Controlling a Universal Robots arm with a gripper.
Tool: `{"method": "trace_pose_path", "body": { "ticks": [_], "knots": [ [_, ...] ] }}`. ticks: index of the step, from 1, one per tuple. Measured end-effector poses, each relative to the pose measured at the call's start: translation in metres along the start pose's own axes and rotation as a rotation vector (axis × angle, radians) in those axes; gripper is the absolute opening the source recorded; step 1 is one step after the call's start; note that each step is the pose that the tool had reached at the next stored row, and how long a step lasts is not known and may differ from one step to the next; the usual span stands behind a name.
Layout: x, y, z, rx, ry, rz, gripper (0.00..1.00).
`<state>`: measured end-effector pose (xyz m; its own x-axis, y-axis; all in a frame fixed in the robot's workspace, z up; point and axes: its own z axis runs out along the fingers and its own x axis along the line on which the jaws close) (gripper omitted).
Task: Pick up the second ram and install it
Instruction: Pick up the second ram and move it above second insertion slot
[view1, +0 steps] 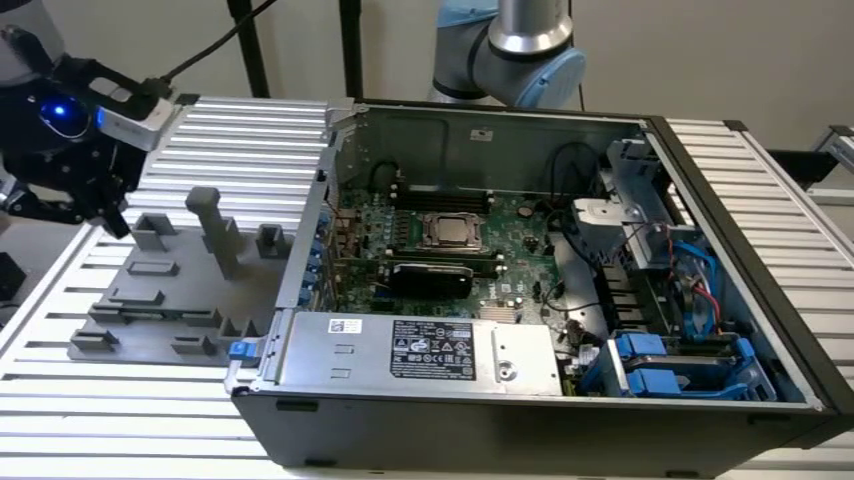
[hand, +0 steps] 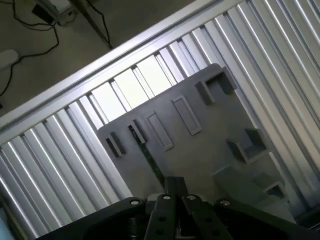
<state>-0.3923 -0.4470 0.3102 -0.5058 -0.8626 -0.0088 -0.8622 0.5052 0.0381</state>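
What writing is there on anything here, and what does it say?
None of the print here can be read.
Black label on the silver power supply: white print, too small to read.
White sticker next to that label: too small to read.
Processor on the board: any markings are blurred.

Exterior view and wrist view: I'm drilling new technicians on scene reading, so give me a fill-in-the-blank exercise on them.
The second ram stands in a slot of the light ___ fixture.
In the exterior view the gripper hangs above that fixture at the picture's ___ side.
The computer case lies with its side ___, its motherboard showing.
Missing words: grey, left, open.
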Motion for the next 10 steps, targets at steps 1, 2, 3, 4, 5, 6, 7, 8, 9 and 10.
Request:
{"method": "trace_pose_path", "body": {
  "ticks": [1,2,3,4,5,6,7,8,9,10],
  "knots": [
    [0.0000,0.0000,0.0005,0.0000,0.0010,-0.019,0.00],
    [0.0000,0.0000,0.0011,0.0001,0.0020,-0.037,0.00],
    [0.0000,-0.0001,0.0015,0.0001,0.0030,-0.056,0.00],
    [0.0000,-0.0001,0.0020,0.0001,0.0040,-0.073,0.00],
    [0.0000,-0.0001,0.0025,0.0001,0.0050,-0.091,0.00],
    [0.0000,-0.0001,0.0030,0.0001,0.0060,-0.109,0.00],
    [0.0000,-0.0001,0.0035,0.0002,0.0070,-0.127,0.00],
    [0.0000,-0.0002,0.0040,0.0002,0.0080,-0.146,0.00],
    [0.0001,-0.0002,0.0045,0.0002,0.0090,-0.164,0.00],
    [0.0001,-0.0002,0.0050,0.0003,0.0100,-0.182,0.00]
  ]
}}
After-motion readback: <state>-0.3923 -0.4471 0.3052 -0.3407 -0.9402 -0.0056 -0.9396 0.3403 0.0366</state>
